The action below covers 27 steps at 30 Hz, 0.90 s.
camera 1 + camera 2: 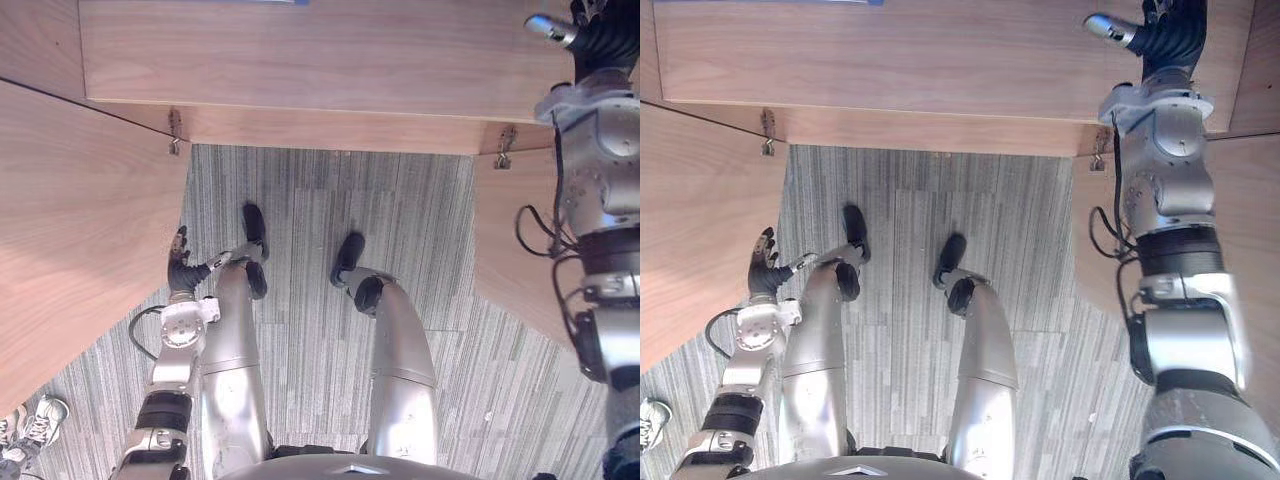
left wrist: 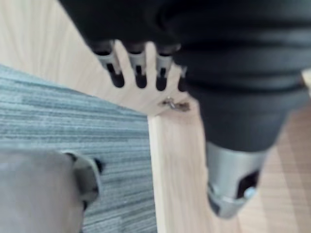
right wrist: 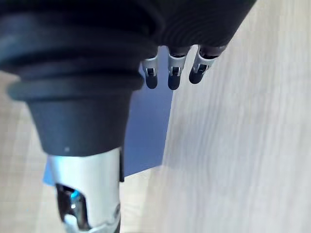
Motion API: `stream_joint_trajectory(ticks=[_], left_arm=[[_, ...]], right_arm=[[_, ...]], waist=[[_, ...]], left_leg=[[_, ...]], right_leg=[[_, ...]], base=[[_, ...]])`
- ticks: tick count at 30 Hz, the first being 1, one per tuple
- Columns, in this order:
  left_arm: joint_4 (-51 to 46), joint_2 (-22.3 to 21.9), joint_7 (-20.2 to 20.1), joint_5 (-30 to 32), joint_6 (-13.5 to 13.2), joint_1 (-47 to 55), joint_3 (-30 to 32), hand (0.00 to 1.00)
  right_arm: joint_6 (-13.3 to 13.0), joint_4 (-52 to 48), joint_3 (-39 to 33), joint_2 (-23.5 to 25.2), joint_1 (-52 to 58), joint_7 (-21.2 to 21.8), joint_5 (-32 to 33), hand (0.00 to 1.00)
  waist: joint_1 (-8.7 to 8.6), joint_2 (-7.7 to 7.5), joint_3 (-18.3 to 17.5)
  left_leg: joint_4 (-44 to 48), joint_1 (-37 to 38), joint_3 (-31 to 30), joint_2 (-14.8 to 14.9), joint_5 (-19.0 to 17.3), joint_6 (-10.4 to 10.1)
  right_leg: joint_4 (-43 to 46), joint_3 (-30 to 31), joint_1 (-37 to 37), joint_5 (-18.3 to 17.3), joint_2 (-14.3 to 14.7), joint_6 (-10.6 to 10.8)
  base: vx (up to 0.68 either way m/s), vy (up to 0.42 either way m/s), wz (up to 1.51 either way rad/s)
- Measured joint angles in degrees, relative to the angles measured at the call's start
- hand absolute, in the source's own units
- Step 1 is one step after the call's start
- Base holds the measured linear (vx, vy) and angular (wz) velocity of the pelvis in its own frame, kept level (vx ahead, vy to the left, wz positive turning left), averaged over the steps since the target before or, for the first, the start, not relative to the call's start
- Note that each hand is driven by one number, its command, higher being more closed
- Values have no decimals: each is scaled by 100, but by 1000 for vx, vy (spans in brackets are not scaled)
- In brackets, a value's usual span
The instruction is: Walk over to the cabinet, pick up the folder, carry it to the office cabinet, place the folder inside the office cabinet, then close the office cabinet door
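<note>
A person's white shoe (image 1: 38, 418) is recorded at the lower left corner of the head views, on the grey striped carpet (image 1: 300, 195). An open wooden cabinet door (image 1: 70, 220) is noted along the left side, hung on a metal hinge (image 1: 175, 131). The left hand (image 1: 180, 268) is found left of centre, just beside that door's edge. In its wrist view its fingers (image 2: 139, 73) are shown straight and slightly apart, with nothing held.

Across the top a wooden cabinet shelf (image 1: 330, 50) is observed. The blue folder (image 3: 146, 126) is seen lying on it, showing as a sliver at the top edge of the head views. A second open door (image 1: 510, 240) is noted at the right.

The right hand (image 1: 1170, 35) is raised at the upper right, over the shelf. Its fingers (image 3: 173, 73) are seen straight and apart above the folder's edge, clamped on nothing. Whether the folder is touched cannot be told.
</note>
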Motion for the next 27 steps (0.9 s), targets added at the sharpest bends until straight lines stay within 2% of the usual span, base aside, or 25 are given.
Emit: stream_joint_trajectory(ticks=[9,13,18,19,21,24,27], left_arm=[[-85,188,-133,1,5,-196,231,0],[-476,192,-180,11,52,-183,391,0],[-754,193,-330,14,55,-194,476,0],[-754,193,-355,14,55,-193,510,0],[-762,190,-371,15,56,-193,563,0],[-955,176,-367,22,60,-168,604,0],[-1019,143,-336,26,60,-177,613,0]], right_arm=[[129,-865,-90,-143,933,177,-1546,0],[213,-1239,-312,-142,1333,266,-2266,0],[307,-1307,-374,-134,1533,510,-2436,0],[307,-1306,-376,-119,1563,551,-2436,100],[306,-1344,-542,67,1644,553,-2437,100],[301,-1628,-1017,732,1861,472,-2631,100],[298,-1757,-1280,1543,1911,54,-3021,100]], waist=[[-1,-5,3],[-1,-31,17],[-31,-31,17],[-30,-31,17],[-23,-32,17],[-21,-38,21],[-44,-96,53]], left_leg=[[30,23,75,-3,-31,44],[0,86,150,-3,-46,63],[-45,96,161,-10,-46,67],[-53,97,167,-12,-46,67],[-56,99,170,-14,-44,66],[-60,107,173,-15,-45,67],[-92,202,216,-16,-50,64]], right_leg=[[-47,76,11,38,-6,50],[-61,142,16,46,-8,63],[-160,131,49,92,-7,83],[-180,132,52,106,-8,91],[-198,132,59,112,-7,92],[-203,134,66,109,-7,92],[-201,172,107,99,-8,89]], base=[[-3,9,-2],[-9,-7,-3],[-3,0,-1],[0,0,0],[0,0,0],[0,0,0],[0,0,0]])
